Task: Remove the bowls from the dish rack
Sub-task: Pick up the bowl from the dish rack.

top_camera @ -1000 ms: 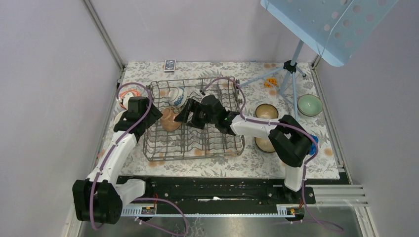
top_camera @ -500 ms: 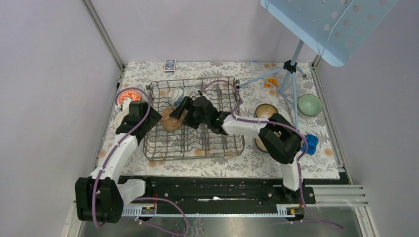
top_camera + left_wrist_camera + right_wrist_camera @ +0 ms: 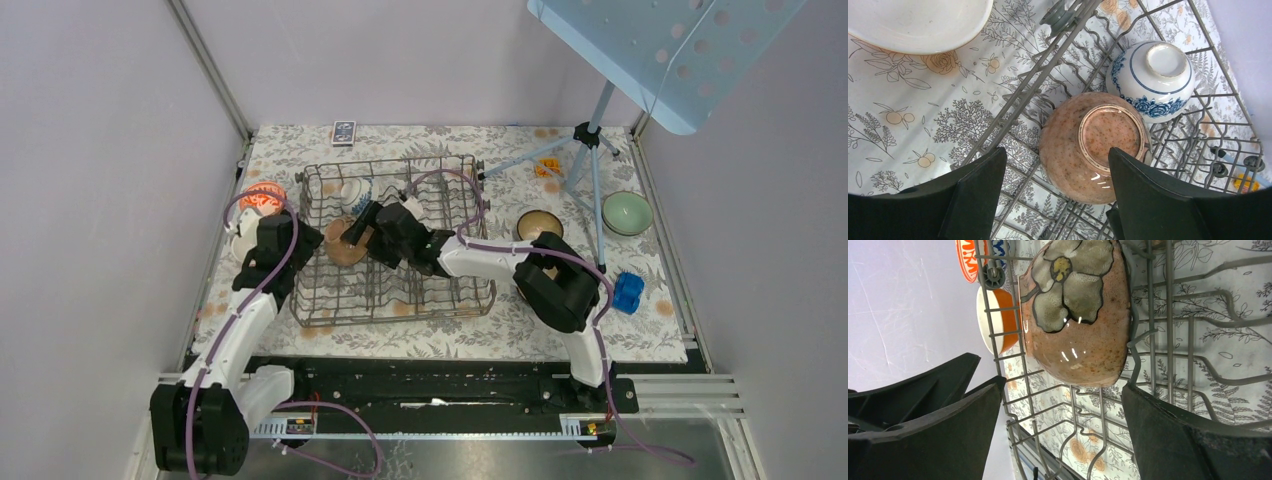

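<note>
The dish rack sits left of centre on the flowered cloth. A brown bowl lies in its left part, with a blue-and-white bowl just beyond. The right gripper is over the brown bowl. The left gripper is at the rack's left edge.

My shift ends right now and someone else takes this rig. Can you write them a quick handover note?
Left pincer: open, hovering beside the speckled brown bowl, gripping nothing.
Right pincer: open, facing the same bowl from the side, gripping nothing.
Dish rack: holds that bowl and a blue-and-white bowl, both upside down.
Done: green bowl and orange bowl, among others, sit on the table outside the rack.
Left: lift out both racked bowls.
</note>
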Available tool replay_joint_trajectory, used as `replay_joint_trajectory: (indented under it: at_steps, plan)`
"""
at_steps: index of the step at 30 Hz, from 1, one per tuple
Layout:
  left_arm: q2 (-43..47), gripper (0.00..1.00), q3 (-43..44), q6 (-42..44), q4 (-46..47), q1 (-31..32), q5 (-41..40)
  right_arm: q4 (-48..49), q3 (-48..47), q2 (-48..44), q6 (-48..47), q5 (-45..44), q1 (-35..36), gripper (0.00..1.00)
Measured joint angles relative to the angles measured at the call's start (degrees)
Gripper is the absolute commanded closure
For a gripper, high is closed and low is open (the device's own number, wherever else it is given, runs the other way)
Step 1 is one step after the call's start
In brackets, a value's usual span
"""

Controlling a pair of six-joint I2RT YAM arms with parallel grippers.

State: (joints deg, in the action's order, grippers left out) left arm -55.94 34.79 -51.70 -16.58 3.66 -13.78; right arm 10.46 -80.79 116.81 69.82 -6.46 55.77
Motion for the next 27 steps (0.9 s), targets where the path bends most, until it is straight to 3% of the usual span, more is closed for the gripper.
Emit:
replay_joint_trajectory:
  at_steps: [14, 27]
  plan:
    - [2.2, 0.19, -2.8, -2.1, 3.4, 0.0, -0.4, 1.6, -0.5, 1.5, 2.5, -2.1, 0.9, 0.02]
    - [-0.9, 0.19, -2.8, -1.6, 5.7, 0.0, -0.2, 6.7, 0.4, 2.9, -0.3, -2.1, 0.9, 0.10]
